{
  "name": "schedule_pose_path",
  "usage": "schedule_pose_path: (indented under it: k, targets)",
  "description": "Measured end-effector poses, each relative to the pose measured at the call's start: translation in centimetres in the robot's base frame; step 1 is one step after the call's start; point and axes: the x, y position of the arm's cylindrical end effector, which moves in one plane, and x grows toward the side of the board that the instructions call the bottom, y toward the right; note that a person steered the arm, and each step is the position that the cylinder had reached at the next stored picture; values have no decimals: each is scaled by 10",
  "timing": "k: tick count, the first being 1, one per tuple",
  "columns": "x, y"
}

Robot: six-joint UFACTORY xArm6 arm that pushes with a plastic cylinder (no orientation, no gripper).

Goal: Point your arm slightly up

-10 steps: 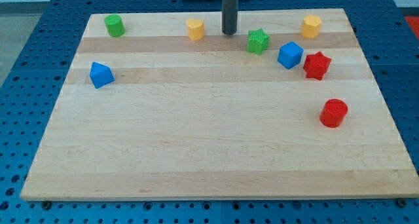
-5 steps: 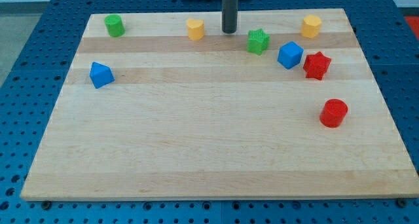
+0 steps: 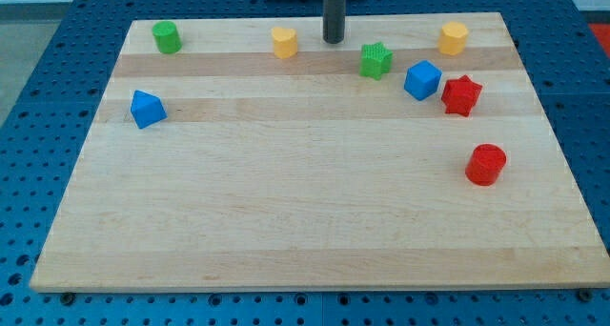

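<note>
Up top, my tip (image 3: 333,41) between yellow block (image 3: 284,42) and green star (image 3: 376,60).

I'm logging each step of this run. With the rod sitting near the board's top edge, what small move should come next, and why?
Probably nudge my tip a little further toward the view's top: it stands between the yellow block and green star block, touching neither, with bare wooden board ahead.

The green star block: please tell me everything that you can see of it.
The green star block is one small piece, bright green and matte like plastic, with short blunt points. It lies flat on the wooden board, near the view's top, touching nothing. My tip stands to its upper left, the blue cube to its lower right.
</note>
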Motion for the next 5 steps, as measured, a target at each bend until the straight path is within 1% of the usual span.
schedule_pose_path:
  k: [1, 2, 5]
  targets:
    - [-18, 0]
    - [-23, 1]
    - [-23, 3]
